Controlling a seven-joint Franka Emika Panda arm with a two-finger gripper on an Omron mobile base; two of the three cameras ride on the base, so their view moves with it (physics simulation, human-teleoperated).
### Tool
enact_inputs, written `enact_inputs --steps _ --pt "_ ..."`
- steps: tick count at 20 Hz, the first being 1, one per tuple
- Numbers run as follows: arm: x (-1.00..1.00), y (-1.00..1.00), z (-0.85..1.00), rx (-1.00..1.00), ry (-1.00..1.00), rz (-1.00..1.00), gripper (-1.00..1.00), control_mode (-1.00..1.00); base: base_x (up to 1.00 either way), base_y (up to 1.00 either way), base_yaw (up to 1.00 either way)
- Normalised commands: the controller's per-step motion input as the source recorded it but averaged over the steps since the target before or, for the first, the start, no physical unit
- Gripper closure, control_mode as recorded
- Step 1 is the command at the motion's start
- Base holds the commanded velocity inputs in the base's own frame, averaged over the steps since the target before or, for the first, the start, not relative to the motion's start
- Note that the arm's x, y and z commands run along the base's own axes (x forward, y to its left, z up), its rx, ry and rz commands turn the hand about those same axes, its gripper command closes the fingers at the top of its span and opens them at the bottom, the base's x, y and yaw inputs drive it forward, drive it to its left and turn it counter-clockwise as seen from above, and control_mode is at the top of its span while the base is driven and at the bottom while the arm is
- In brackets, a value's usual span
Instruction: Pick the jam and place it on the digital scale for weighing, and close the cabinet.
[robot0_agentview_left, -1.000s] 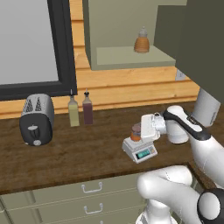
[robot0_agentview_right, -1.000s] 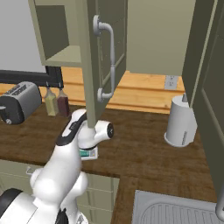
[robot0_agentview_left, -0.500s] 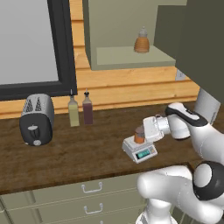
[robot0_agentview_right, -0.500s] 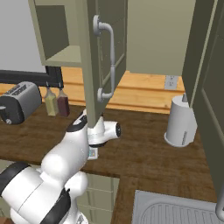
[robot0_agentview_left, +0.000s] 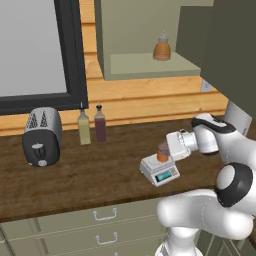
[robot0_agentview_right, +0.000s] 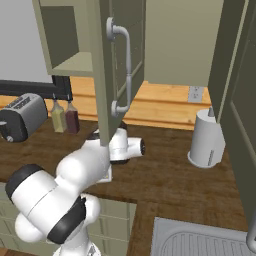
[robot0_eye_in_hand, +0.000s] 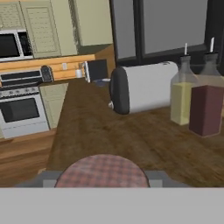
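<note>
Orange jam (robot0_agentview_left: 162, 151) sits upright on the scale (robot0_agentview_left: 159, 171), pinched in my hand (robot0_agentview_left: 169, 148); the cabinet (robot0_agentview_right: 116, 65) door hangs open above, up and right of my wrist.

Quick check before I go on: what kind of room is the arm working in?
A home kitchen, rendered. A toaster and two bottles stand on a dark wood counter under olive wall cabinets; the hand view shows a stove and a microwave across the room.
</note>
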Motion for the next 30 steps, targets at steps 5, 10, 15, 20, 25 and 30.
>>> enact_inputs --steps 5,10,15,20,25,30 --pt "0.15 0.0 -0.1 0.0 0.0 0.0 1.0 -1.0 0.0 0.0 0.0" --pt "0.14 0.0 -0.32 0.0 0.0 0.0 1.0 -1.0 0.0 0.0 0.0" --pt "0.21 0.02 -0.15 0.0 0.0 0.0 1.0 -1.0 0.0 0.0 0.0" --pt "0.12 0.0 -0.17 0.0 0.0 0.0 1.0 -1.0 0.0 0.0 0.0" --pt "0.16 0.0 -0.32 0.0 0.0 0.0 1.0 -1.0 0.0 0.0 0.0" --pt "-0.04 0.0 -0.13 0.0 0.0 0.01 -1.0 -1.0 0.0 0.0 0.0"
